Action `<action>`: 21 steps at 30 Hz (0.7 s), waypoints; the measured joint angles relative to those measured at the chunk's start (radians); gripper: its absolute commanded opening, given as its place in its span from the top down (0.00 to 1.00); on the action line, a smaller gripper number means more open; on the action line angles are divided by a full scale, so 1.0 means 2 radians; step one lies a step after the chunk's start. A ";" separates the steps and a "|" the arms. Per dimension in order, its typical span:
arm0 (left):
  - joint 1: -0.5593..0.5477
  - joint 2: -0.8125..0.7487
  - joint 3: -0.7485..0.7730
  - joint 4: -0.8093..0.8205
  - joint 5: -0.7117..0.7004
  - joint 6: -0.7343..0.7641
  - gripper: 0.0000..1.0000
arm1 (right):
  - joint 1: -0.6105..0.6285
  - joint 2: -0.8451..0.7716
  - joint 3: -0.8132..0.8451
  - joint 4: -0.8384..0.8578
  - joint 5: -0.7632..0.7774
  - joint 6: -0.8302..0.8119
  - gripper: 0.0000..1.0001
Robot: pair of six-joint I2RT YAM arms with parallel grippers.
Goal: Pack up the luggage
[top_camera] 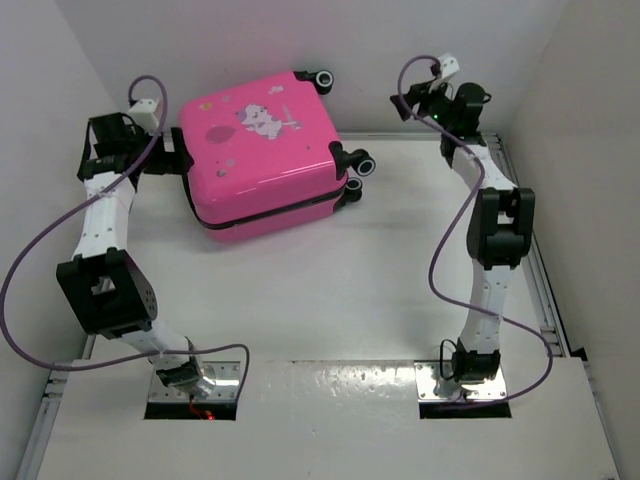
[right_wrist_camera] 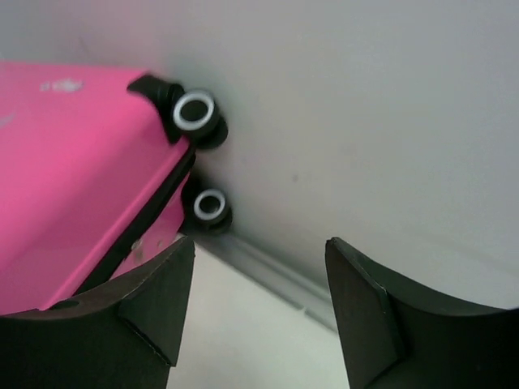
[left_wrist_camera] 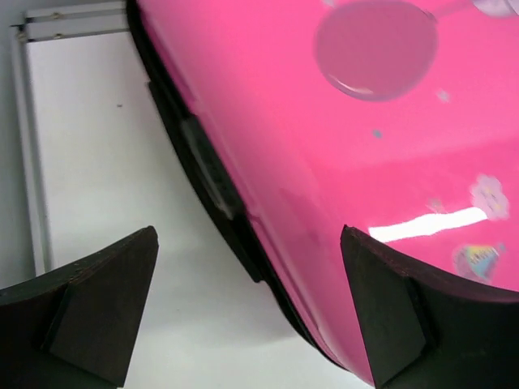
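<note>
The luggage (top_camera: 265, 150), a bright pink hard-shell suitcase with a white cartoon animal print, lies flat and closed at the back of the table, its black wheels (top_camera: 360, 162) pointing right. My left gripper (top_camera: 175, 160) is open at its left side. In the left wrist view (left_wrist_camera: 247, 316) one finger stands over the pink shell (left_wrist_camera: 365, 162) and the other over the table, astride the black zipper seam (left_wrist_camera: 211, 174). My right gripper (top_camera: 400, 102) is open and empty by the back wall, right of the suitcase; its wrist view (right_wrist_camera: 259, 316) shows the suitcase corner (right_wrist_camera: 73, 162) and two wheels (right_wrist_camera: 195, 111).
Grey walls close the table at the back and on both sides. A metal rail (right_wrist_camera: 268, 271) runs along the foot of the back wall. Purple cables (top_camera: 30, 270) loop beside each arm. White tabletop (top_camera: 330, 290) lies between the suitcase and the arm bases.
</note>
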 measured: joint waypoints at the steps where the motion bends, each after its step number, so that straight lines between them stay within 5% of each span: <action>1: -0.006 -0.006 -0.007 -0.003 0.000 0.009 0.00 | -0.007 0.009 0.034 -0.013 -0.009 0.002 0.35; 9: -0.064 -0.046 -0.046 -0.019 -0.003 0.036 0.00 | 0.025 0.067 0.138 -0.088 -0.094 0.010 0.42; 15: -0.067 -0.057 -0.048 -0.020 -0.031 0.031 0.00 | 0.094 0.078 0.092 -0.136 -0.129 -0.015 0.61; 21: -0.064 -0.086 -0.053 -0.013 -0.084 0.006 0.00 | 0.103 0.021 -0.009 -0.220 -0.184 -0.055 0.69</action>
